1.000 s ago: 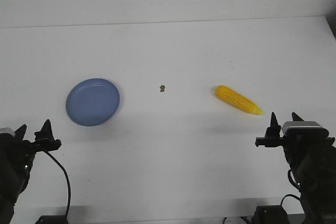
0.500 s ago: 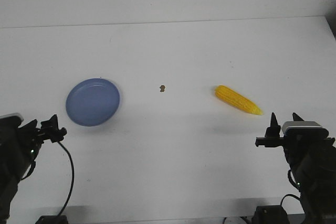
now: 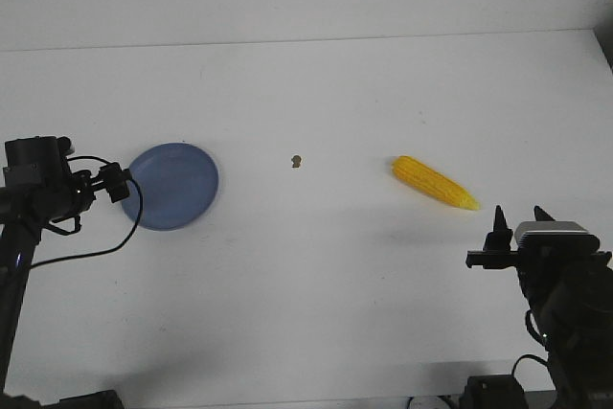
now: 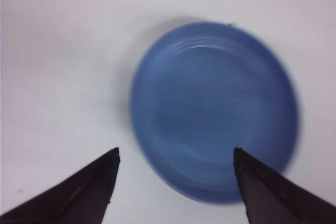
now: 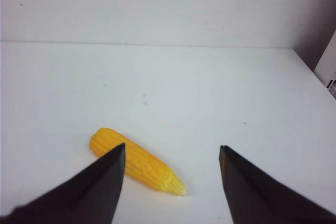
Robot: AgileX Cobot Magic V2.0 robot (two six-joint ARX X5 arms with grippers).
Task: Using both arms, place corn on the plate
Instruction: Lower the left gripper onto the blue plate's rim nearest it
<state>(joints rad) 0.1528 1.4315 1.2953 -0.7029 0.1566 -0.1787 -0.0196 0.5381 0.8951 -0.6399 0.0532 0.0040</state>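
Corn cob (image 3: 434, 182): lying on the white table (image 3: 316, 284), untouched, tip pointing toward 4 o'clock, well apart from the periwinkle plate (image 3: 176, 185) at its 9 o'clock. Plate empty. A small brown speck (image 3: 297, 160) lies between them. My right pincer (image 3: 516, 221) stands open near the cob's tip, gripping nothing. My left pincer (image 4: 173, 182) hangs open above the plate's near rim. Nothing is accomplished: grasp, carry and placement all remain.

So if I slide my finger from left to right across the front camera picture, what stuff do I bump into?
Left gripper → blue plate → a tiny brown speck on the table → yellow corn → right gripper.
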